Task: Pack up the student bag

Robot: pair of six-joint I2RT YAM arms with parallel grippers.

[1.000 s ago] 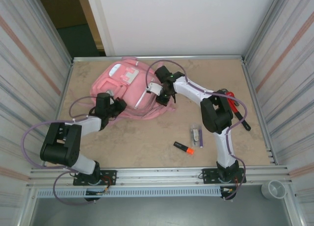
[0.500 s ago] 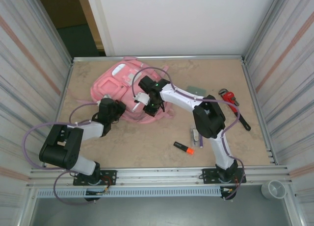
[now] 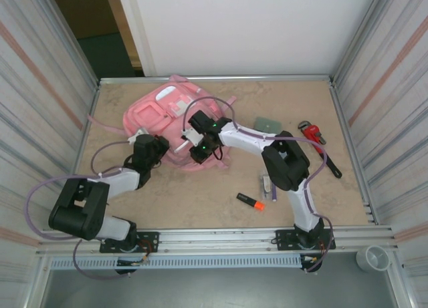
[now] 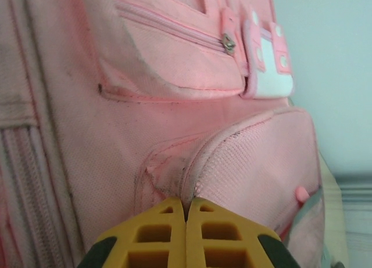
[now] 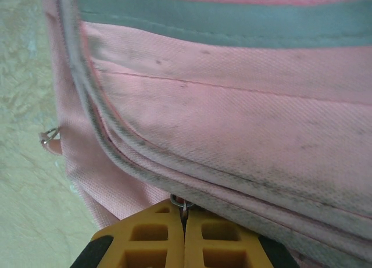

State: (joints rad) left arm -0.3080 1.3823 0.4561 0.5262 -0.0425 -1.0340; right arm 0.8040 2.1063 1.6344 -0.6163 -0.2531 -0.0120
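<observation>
The student bag (image 3: 167, 107) is a pink backpack lying at the back left of the table. My left gripper (image 3: 148, 142) is at the bag's near left edge. In the left wrist view its yellow fingers (image 4: 165, 233) are shut on the seam of a mesh side pocket of the bag (image 4: 174, 122). My right gripper (image 3: 194, 151) is at the bag's near right edge. In the right wrist view its fingers (image 5: 212, 236) are shut on a small metal zip pull ring (image 5: 183, 205) under the grey-edged zip line of the bag (image 5: 232, 117).
An orange highlighter (image 3: 251, 202) and a small clear item (image 3: 267, 184) lie on the table in front of the right arm. A red pipe wrench (image 3: 319, 147) lies at the right, a grey-green pad (image 3: 267, 123) behind the right arm. Metal walls close both sides.
My right gripper has travelled left and nearer along the bag's edge, staying shut. The bag has stayed in about the same place. My left gripper moved slightly, still shut on the bag.
</observation>
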